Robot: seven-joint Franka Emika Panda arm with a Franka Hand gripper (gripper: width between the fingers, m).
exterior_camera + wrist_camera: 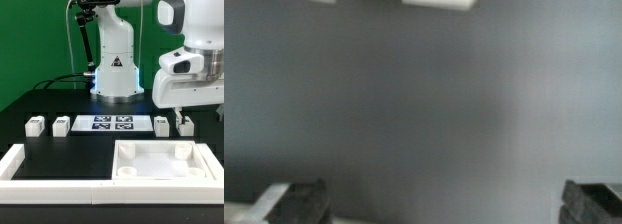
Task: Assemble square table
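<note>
The white square tabletop (165,160) lies at the front on the exterior view's right, rim up, with round corner sockets showing. Four short white legs stand in a row behind it. Two are on the left (35,125) (62,125) and two on the right (162,125) (185,124). My gripper (197,108) hangs just right of the right pair, clear of the table. In the wrist view the gripper (446,205) is open, its dark fingers (295,200) far apart with only blurred grey surface between them. A white piece (438,5) shows at the frame edge, too blurred to name.
The marker board (112,123) lies flat between the two pairs of legs. The robot base (115,70) stands behind it. A long low white wall (20,165) frames the front and left of the workspace, next to the tabletop.
</note>
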